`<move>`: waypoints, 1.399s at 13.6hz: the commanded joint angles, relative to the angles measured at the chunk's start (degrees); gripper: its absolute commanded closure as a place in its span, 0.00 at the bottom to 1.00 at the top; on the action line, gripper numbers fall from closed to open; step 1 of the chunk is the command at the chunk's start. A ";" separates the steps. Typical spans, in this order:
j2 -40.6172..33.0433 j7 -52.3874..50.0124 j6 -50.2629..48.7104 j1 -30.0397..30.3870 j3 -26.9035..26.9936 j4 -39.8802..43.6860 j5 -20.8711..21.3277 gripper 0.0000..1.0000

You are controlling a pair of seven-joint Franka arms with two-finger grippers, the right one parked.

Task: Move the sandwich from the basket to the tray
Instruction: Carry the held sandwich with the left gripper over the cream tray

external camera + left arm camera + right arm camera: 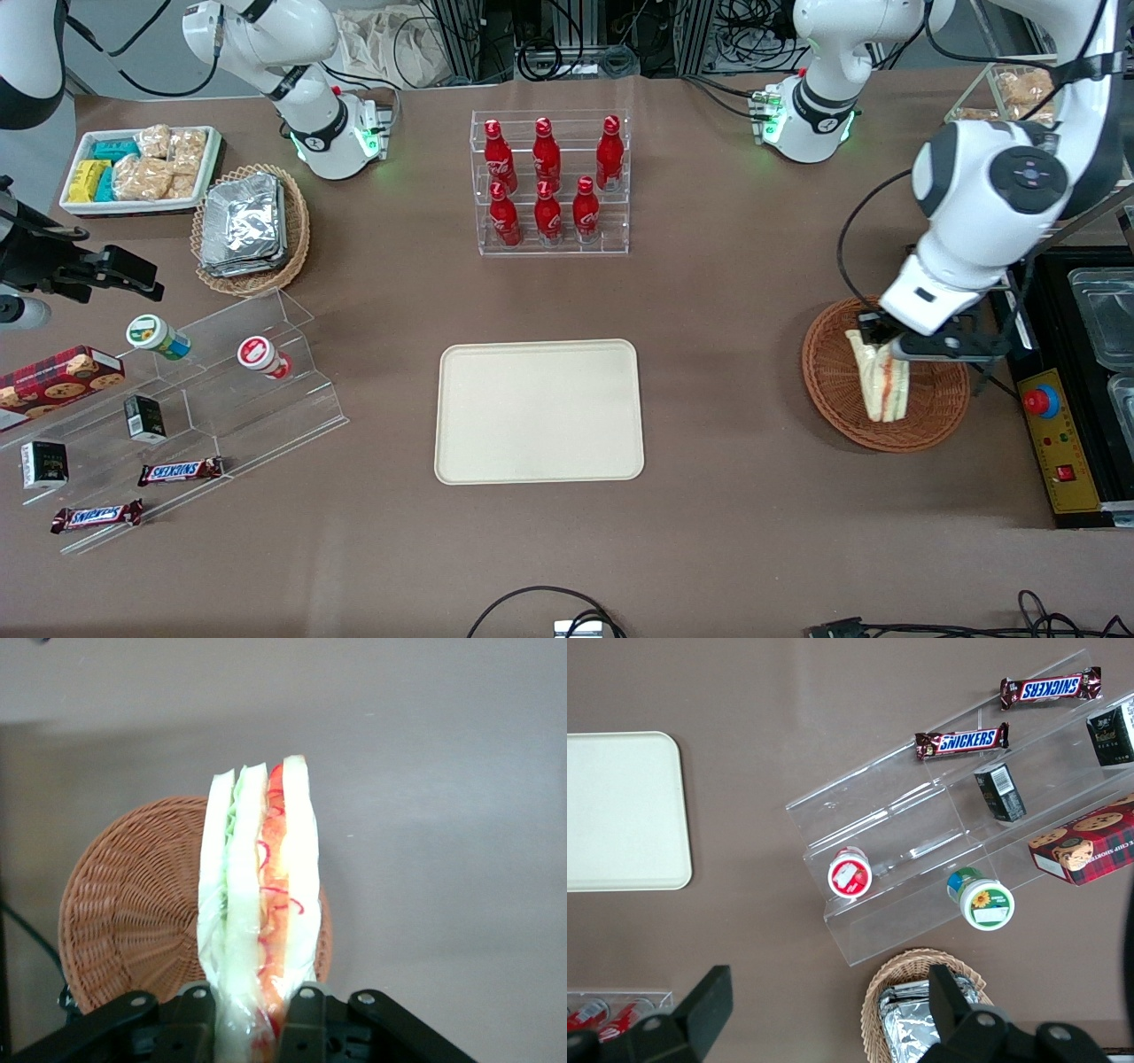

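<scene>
While the pincer (879,344) is clamped on one end of the sandwich (882,383), the wedge hangs over the basket (833,372) near the counter's working-arm edge; pale bread, red, orange, green layers. Tray (539,411) mid-counter.

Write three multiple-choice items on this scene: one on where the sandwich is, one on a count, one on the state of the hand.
1. Where is the sandwich?
A. lying on the tray
B. held in the hand over the basket
C. on the acrylic shelf

2. How many red bottles stand in the clear rack?
A. four
B. six
C. eight

3. The hand is:
A. shut on the sandwich
B. open above the tray
C. shut on a chocolate bar

Answers:
1 B: the wrist view shows the wedge between the fingers with the basket below; the tray holds nothing.
2 B: two rows of three.
3 A: both fingers press the bread's sides.
</scene>
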 commanded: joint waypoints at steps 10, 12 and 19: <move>11.41 -17.19 -13.32 -5.37 -13.28 22.42 1.74 0.86; 15.35 -20.18 -13.32 -8.44 -13.28 25.66 4.36 0.86; 32.58 -32.42 -13.05 -17.50 -13.19 39.11 12.46 0.86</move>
